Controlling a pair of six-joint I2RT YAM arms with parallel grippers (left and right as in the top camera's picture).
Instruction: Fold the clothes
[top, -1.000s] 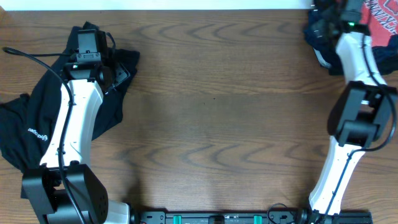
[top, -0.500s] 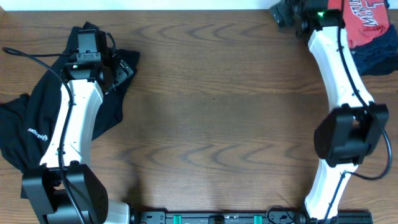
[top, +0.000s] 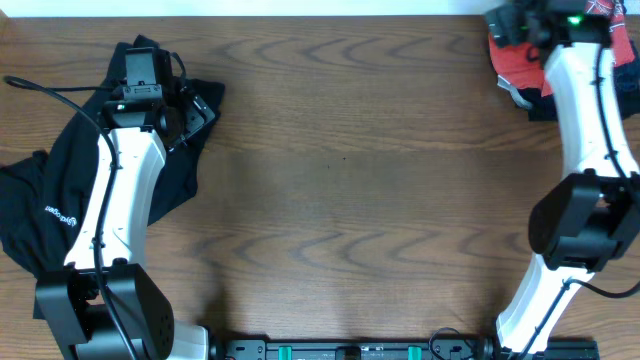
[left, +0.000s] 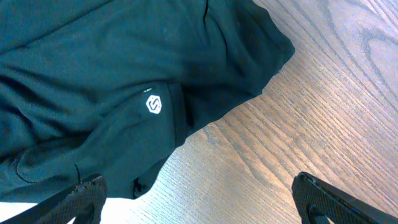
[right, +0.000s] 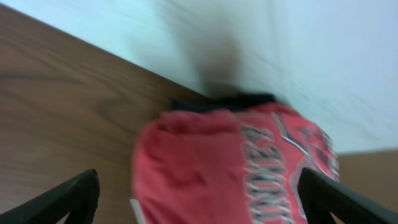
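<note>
Both claws are spread wide and gripping nothing. The left gripper (left: 199, 205) hangs over the edge of the black top (left: 93, 81), which lies crumpled on the left side of the table (top: 340, 180) under that arm, with a little white logo (left: 153, 104) showing. The right gripper (right: 202, 199) hovers over the red-orange T-shirt (right: 205, 168), bunched up at the far right corner with some dark fabric (top: 538, 102) right beside it.
</note>
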